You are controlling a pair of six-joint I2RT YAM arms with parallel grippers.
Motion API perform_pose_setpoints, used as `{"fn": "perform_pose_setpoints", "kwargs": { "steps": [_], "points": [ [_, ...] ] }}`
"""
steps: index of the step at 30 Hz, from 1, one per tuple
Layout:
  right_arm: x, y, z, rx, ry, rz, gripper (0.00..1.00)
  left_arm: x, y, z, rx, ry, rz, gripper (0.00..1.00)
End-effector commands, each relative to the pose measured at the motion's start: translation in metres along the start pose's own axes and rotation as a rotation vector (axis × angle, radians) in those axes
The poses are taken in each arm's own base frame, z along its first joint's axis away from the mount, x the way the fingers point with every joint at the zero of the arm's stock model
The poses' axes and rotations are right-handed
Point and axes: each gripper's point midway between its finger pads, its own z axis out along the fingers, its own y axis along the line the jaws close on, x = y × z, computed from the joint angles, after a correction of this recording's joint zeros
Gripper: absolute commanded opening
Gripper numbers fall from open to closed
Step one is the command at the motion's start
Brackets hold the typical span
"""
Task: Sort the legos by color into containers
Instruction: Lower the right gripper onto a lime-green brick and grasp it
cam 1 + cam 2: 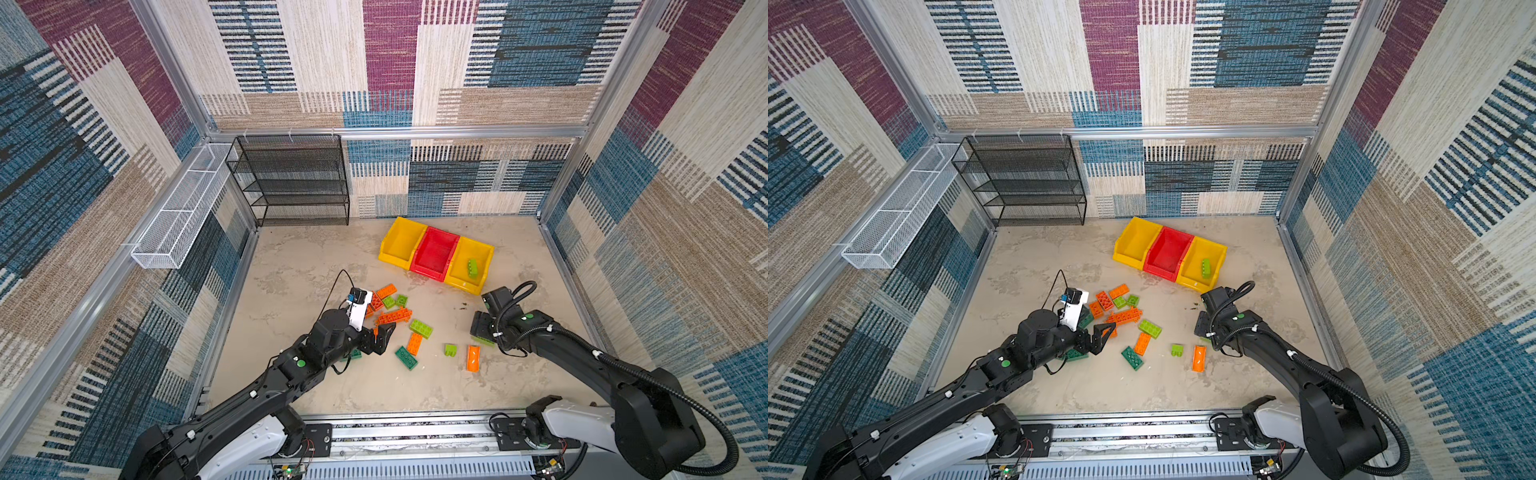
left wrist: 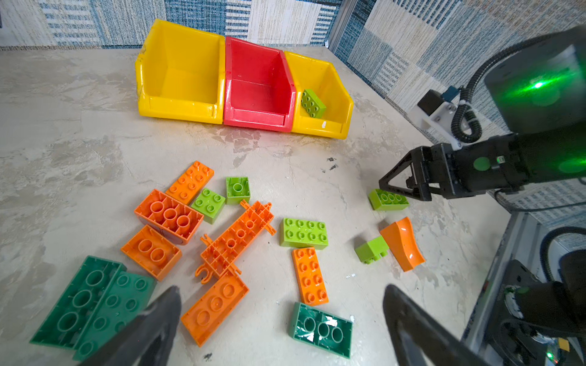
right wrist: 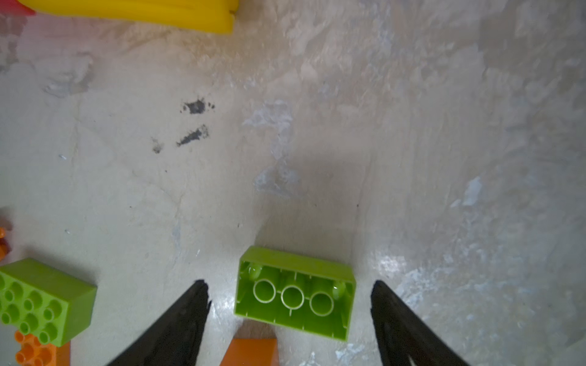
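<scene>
Legos (image 1: 394, 316), chunky studded plastic bricks in orange, lime green and dark green, lie scattered across the middle of the mottled beige surface (image 1: 299, 266), most of them in a loose cluster by the left hand (image 2: 282, 291). That hand hovers over the near edge of the cluster, its fingers spread wide and gripping nothing. An upturned orange brick (image 2: 215, 304) lies below the gap, and two dark green bricks (image 2: 82, 301) lie beside one finger.

The right hand (image 3: 289, 283) is low over an upturned lime green rectangular brick (image 3: 295, 294). Its fingers are parted on either side with a gap showing on both sides, so it holds nothing. An orange curved piece (image 1: 473, 358) and a small lime green block (image 1: 450, 350) lie near that brick.

Farther back stand three joined open-front plastic containers (image 2: 258, 123): a yellow bin (image 1: 400, 243), a red bin (image 1: 436, 254) and a second yellow bin (image 1: 460, 272). One lime green studded brick (image 1: 472, 268) leans tilted inside the second yellow bin.
</scene>
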Motion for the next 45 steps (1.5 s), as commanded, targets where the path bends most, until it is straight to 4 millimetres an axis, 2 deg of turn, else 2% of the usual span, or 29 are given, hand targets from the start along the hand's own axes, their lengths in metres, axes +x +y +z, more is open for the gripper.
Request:
{"fn": "perform_pose_setpoints", "kwargs": {
  "steps": [1,5,10,18,28,35,45],
  "points": [
    [0.009,-0.002,0.002,-0.006,0.022,0.053,0.83,-0.004,-0.002,0.0,0.015,-0.024,-0.012,0.99],
    [0.016,-0.004,0.006,-0.015,0.03,0.062,0.84,-0.001,-0.002,0.001,0.016,-0.02,-0.011,0.99],
    [0.017,-0.004,0.012,-0.008,0.034,0.051,0.81,0.001,-0.003,0.006,0.021,-0.008,-0.009,0.99],
    [0.009,-0.001,0.012,-0.004,0.013,0.031,0.81,0.002,-0.002,0.008,0.014,-0.001,-0.007,0.99],
    [-0.003,0.003,0.0,-0.013,-0.02,0.005,0.82,0.002,-0.001,0.011,0.008,0.006,-0.005,0.99],
    [0.005,0.001,0.01,-0.011,0.002,0.01,0.83,0.0,0.0,0.01,0.0,0.004,-0.004,0.99],
    [-0.003,0.012,0.013,-0.037,-0.011,0.013,0.87,0.002,0.002,0.009,-0.011,0.007,0.001,0.99]
  ]
}}
